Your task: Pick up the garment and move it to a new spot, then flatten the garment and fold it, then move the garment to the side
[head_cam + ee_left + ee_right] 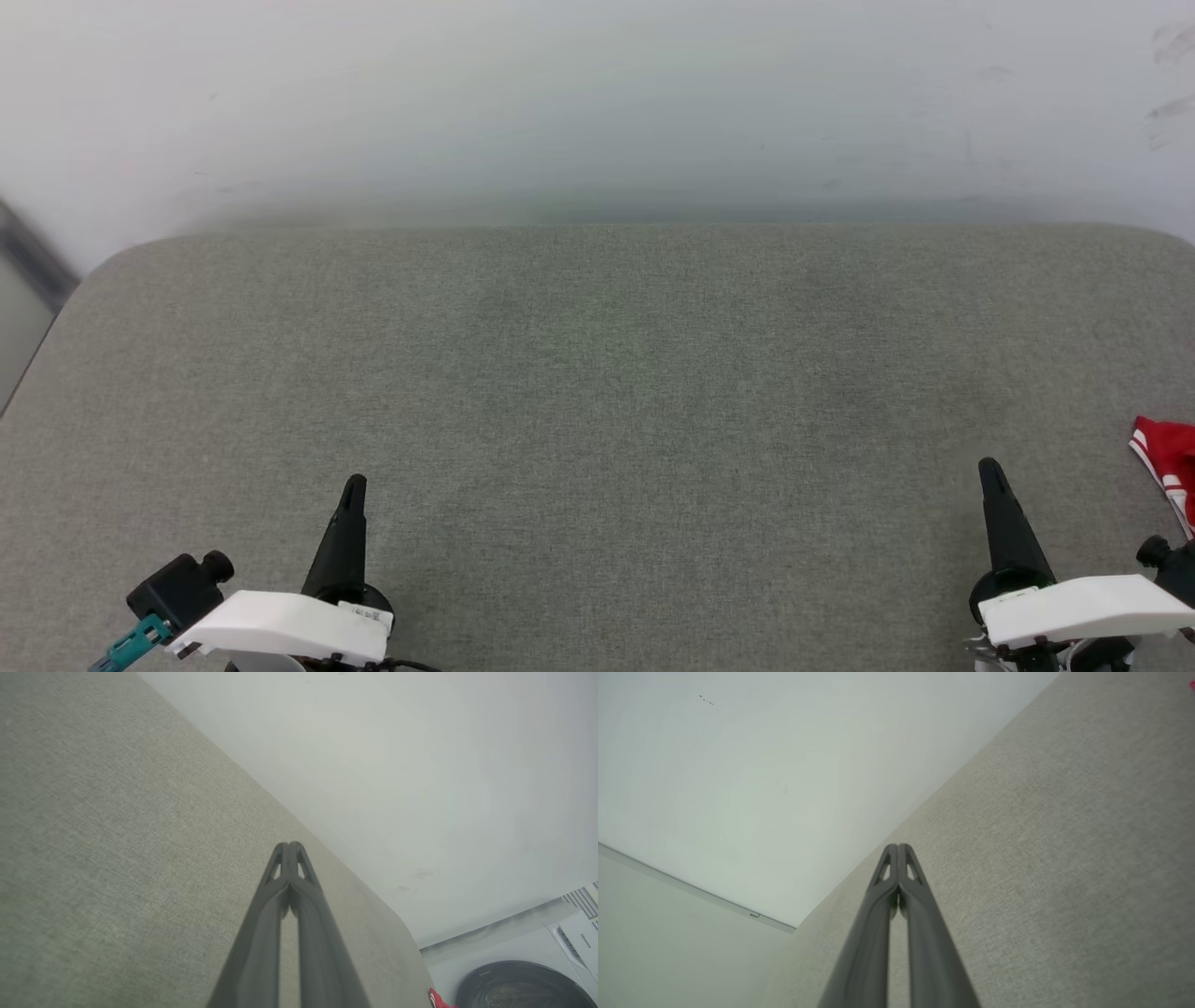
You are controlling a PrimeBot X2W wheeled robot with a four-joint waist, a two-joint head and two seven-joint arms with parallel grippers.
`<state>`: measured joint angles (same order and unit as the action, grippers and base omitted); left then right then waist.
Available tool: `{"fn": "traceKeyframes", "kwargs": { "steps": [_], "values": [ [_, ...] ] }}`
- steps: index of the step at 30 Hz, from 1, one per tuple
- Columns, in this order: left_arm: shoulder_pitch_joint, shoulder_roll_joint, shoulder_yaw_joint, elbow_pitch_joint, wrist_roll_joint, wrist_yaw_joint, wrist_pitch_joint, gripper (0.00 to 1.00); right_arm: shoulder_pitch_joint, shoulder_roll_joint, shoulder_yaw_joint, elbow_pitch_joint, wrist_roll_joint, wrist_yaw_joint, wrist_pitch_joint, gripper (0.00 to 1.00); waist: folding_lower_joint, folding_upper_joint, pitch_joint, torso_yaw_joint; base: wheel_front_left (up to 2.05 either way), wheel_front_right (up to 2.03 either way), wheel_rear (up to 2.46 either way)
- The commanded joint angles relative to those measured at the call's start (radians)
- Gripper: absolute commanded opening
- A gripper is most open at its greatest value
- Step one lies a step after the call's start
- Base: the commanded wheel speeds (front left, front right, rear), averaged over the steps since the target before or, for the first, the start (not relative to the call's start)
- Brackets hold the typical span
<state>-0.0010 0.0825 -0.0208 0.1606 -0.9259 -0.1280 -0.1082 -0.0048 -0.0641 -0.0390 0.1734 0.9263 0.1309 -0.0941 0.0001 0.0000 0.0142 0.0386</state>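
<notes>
Toward the right edge of the grey fabric surface, on its near half, a red fold of the garment with white striping lay crumpled, mostly cut off by the head view's border. Along the near edge, the left gripper sat toward the left side and the right gripper just beside the garment without touching it, each with its two dark fingers pressed together on nothing. Behind the far edge rose a pale wall.
</notes>
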Motion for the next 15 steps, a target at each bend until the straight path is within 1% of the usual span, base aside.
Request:
{"fn": "traceKeyframes", "kwargs": {
  "steps": [1,15],
  "values": [
    [-0.023,0.005,0.007,-0.007,-0.026,-0.002,0.006,0.00,-0.034,-0.009,-0.003,-0.006,0.026,0.000,0.007,0.00,-0.0001,0.0000,0.000,0.000,0.00,0.00,0.00],
    [-0.043,0.006,0.023,0.013,-0.189,-0.003,0.046,0.00,-0.051,-0.010,-0.012,0.011,0.186,0.000,0.048,0.00,-0.0001,0.0000,-0.002,-0.007,0.00,0.00,0.00]
  ]
}}
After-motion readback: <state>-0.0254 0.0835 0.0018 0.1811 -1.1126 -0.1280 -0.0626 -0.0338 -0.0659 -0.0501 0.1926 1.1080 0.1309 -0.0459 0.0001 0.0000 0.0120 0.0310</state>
